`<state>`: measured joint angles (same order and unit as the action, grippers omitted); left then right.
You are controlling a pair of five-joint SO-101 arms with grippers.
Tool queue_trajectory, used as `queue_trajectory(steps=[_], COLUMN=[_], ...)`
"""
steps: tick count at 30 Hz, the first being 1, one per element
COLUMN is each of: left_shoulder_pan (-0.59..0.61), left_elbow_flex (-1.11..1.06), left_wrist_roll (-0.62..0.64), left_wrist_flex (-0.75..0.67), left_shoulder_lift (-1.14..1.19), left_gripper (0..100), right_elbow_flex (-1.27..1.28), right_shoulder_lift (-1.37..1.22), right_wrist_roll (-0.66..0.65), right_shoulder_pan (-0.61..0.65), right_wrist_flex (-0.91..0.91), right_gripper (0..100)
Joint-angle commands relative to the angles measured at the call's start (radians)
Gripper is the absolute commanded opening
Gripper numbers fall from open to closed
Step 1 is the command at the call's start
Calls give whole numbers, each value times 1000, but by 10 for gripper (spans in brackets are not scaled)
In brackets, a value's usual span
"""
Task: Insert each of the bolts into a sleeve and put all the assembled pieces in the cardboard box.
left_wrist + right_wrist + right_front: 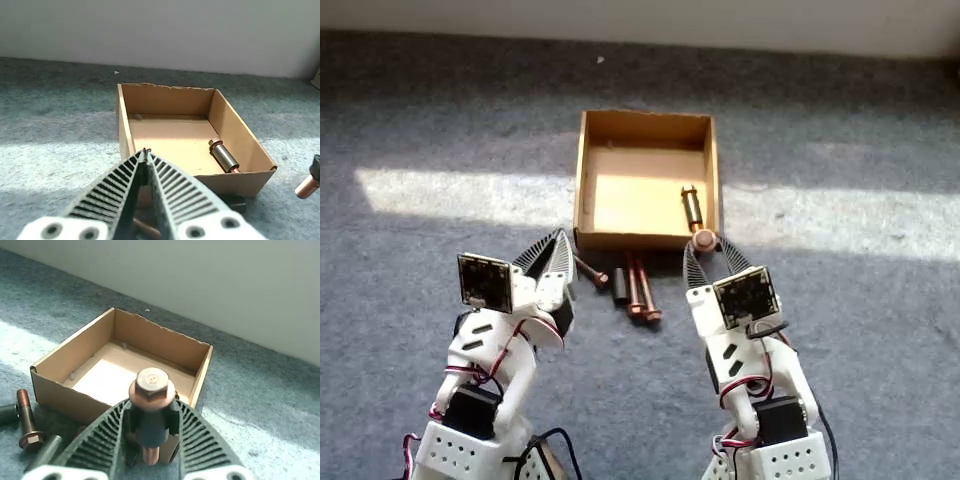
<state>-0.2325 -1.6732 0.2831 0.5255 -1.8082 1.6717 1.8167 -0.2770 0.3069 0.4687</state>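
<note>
The left pincer (145, 154) hangs low over the grey surface (420, 320), its ribbed jaws pressed together with nothing visible between them. Beneath it a copper shaft shows in part, too hidden to name for sure. The right pincer (151, 407) is closed on a sleeved bolt (151, 390), held upright with the hexagonal head on top. The black sleeve sits between the fingers, and the bolt's lower end is partly covered by them.

Between the two arms, just before the box, lie loose parts. A pair of bolts (642, 290) lies side by side, with a black sleeve (619, 285) beside them and a slanted bolt (590, 270) near the left pincer. From the right wrist two dark sleeves show, one cut off at the edge and one half behind a finger.

The cardboard box (582, 180) stands just beyond, open-topped. One finished piece (692, 207) lies inside by the right-hand wall. A band of sunlight crosses the box floor, and a pale wall (160, 30) rises behind.
</note>
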Motion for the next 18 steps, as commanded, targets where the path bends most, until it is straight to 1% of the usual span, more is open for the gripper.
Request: queue_trajectory(steps=[1, 4, 7, 12, 14, 18], left_shoulder_pan=[96, 142, 171, 189, 177, 166], left_elbow_flex=[-24, -24, -24, -24, -24, -24], left_wrist_roll=[-94, -126, -126, -126, -126, -127], left_wrist_flex=[44, 72, 126, 270, 298, 301], left_shoulder_lift=[-8, -7, -7, -4, -7, -5], left_gripper=[6, 6, 6, 6, 6, 6], right_elbow_flex=[105, 105, 105, 105, 94, -53], right_shoulder_lift=[19, 19, 19, 19, 19, 19], right_wrist_roll=[2, 2, 2, -5, -5, -5], right_shoulder_pan=[-13, -15, -15, -25, -48, -56], right_wrist_flex=[-28, -28, -28, -22, 18, 128], right_gripper=[5, 5, 5, 5, 5, 5])
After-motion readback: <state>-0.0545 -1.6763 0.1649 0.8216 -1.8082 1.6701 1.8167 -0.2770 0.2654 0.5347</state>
